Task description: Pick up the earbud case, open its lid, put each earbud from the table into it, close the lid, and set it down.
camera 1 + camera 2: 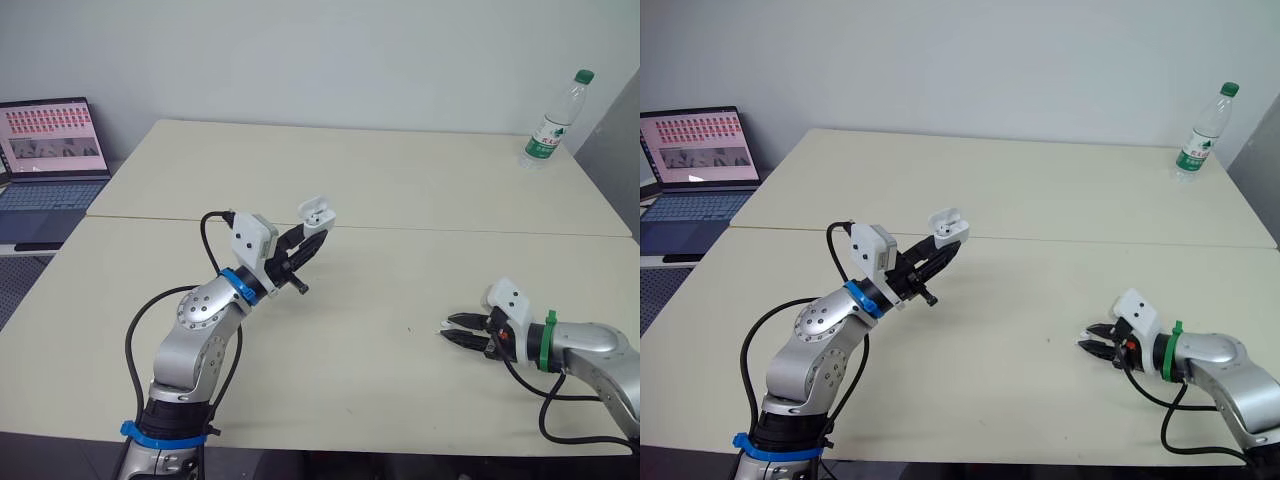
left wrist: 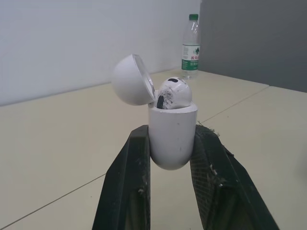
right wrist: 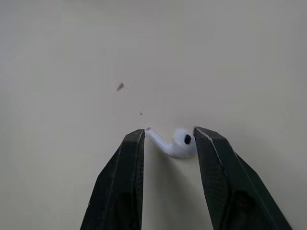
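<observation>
Broad bare table (image 1: 420, 190) spreads ahead of and between both pairs of jaws, cream and matte, with a thin seam (image 1: 480, 230) crossing it just beyond the left jaws. The near edge runs under both arms. Far beyond the right jaws, close to the far corner, a clear plastic bottle (image 1: 553, 118) with a green cap stands upright. Well out past the left jaws, off the table's side edge, is an open laptop (image 1: 45, 165) with a lit screen. The left arm (image 1: 205, 320) rises from the near edge, bent at the elbow, its wrist tilted up and forward. The left jaws are raised above the table and clamped on the earbud case (image 2: 172, 136), one black finger flat against each side of its rounded lower body. The case is smooth glossy white, held upright with its domed lid (image 2: 132, 80) hinged back open. A seated earbud (image 2: 173, 92) pokes out of its mouth. The right arm (image 1: 590, 350) lies low and nearly level, reaching inward. The right jaws stand parted right at the tabletop, and the loose earbud (image 3: 173, 143), white with a bulbous head and slim stem, lies on the table between their tips.
</observation>
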Tool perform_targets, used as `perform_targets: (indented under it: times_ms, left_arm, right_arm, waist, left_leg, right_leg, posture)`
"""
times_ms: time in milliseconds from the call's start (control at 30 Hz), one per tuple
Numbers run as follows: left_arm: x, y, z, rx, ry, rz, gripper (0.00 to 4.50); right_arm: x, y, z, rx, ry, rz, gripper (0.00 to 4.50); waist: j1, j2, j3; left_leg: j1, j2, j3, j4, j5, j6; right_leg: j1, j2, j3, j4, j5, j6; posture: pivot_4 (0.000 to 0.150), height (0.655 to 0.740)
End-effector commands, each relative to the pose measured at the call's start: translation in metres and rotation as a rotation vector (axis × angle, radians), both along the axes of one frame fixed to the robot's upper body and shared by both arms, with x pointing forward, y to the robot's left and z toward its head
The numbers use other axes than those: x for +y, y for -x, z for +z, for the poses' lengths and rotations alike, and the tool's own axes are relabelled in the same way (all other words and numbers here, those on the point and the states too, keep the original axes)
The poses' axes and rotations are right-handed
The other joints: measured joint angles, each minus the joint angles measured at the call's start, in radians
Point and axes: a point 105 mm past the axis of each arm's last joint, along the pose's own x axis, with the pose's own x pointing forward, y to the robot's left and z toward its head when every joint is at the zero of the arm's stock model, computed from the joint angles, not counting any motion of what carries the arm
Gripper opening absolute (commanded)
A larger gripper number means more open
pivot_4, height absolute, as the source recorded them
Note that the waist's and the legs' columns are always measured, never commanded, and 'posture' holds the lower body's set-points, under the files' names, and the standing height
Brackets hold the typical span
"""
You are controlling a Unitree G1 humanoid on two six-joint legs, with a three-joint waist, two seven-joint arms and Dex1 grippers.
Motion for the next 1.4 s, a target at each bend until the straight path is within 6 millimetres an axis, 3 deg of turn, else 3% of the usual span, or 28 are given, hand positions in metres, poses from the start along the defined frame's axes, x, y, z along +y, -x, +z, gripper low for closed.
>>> perform_targets:
  times_ms: [33,467,933,1400]
  left_arm:
    - [-0.005,0.004,0.014,-0.052,0.003,-0.032,0.76]
    - [-0.006,0.006,0.014,-0.054,0.000,-0.037,0.76]
    - [-0.005,0.006,0.014,-0.054,-0.001,-0.035,0.76]
    - [-0.005,0.006,0.014,-0.055,-0.002,-0.032,0.76]
  right_arm:
    - [-0.001,-0.003,0.010,-0.056,-0.001,-0.041,1.63]
    - [0.003,0.002,0.012,-0.022,-0.045,-0.037,1.63]
    - [0.015,-0.007,0.027,0.001,-0.080,-0.084,1.63]
    - [0.022,-0.009,0.026,-0.011,-0.024,-0.065,1.63]
  waist:
    - [-0.001,0.000,0.000]
    - [-0.001,0.000,0.000]
    - [-0.001,0.000,0.000]
    - [-0.001,0.000,0.000]
  left_leg:
    - [0.000,0.000,0.000,0.000,0.000,0.000]
    - [0.000,0.000,0.001,0.000,0.000,0.000]
    - [0.000,0.000,0.001,0.000,0.000,0.000]
    - [-0.001,0.000,0.001,0.000,0.000,0.000]
  right_leg:
    - [0.000,0.000,0.000,0.000,0.000,0.000]
    - [0.000,0.001,0.001,0.000,0.000,0.000]
    - [0.000,0.001,0.001,0.000,0.000,0.001]
    - [-0.001,0.001,0.001,0.000,0.000,0.001]
  posture:
    - [0.150,0.7400]
    - [0.150,0.7400]
    - [0.150,0.7400]
    - [0.150,0.7400]
